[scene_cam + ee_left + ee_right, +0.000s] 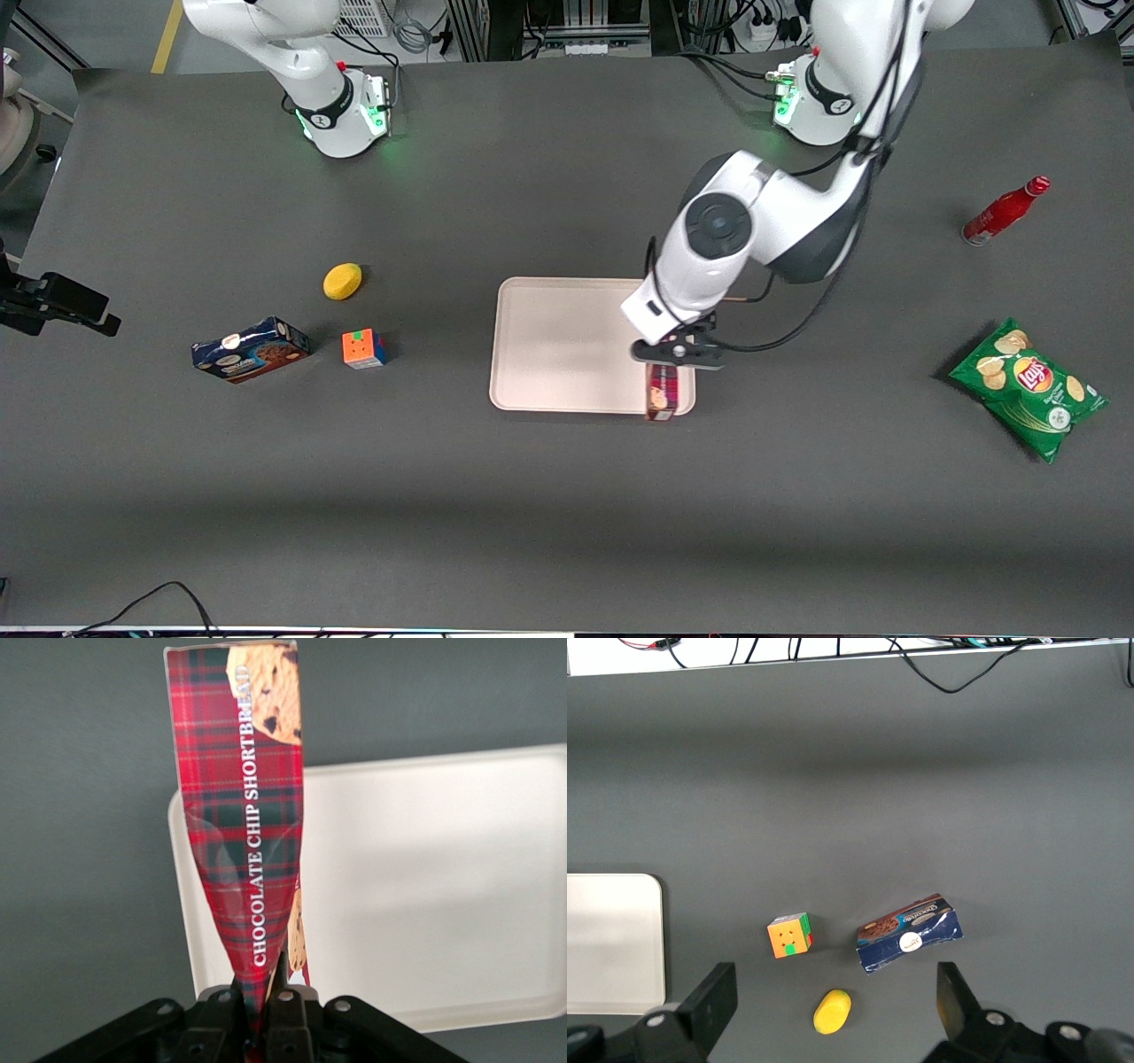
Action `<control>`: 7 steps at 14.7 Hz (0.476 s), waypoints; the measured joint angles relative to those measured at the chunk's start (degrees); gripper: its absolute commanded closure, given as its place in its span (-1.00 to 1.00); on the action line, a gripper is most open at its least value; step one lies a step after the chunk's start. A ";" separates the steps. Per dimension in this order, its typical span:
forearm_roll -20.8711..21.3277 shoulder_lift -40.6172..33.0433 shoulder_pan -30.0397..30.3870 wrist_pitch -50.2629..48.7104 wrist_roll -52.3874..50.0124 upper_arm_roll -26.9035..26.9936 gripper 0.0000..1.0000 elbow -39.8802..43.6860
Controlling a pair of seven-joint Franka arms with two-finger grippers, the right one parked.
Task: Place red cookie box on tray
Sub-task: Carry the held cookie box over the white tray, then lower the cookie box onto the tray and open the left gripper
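One dark grey cloth (549, 523) covers the table. The gripper (675, 353) hangs over the tray (558, 346), jaws clamped on the box (244, 815).

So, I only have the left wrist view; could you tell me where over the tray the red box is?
Observer: The gripper, shut on the red box, is at the tray corner nearest the front camera, toward the working arm's end.
Operator: Thanks. What lies on the table at that end?
Observer: A chips bag, well apart from the tray.
Operator: And where is the other cookie box, please?
Observer: The blue box lies toward the parked arm's end, beside a cube.
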 measured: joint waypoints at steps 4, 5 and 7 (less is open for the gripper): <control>4.08 4.68 -0.66 0.53 0.01 -0.08 0.91 0.78; 4.52 5.33 -0.66 1.02 0.01 -0.08 0.91 0.85; 5.01 6.46 -0.78 2.26 -0.01 -0.09 0.91 0.72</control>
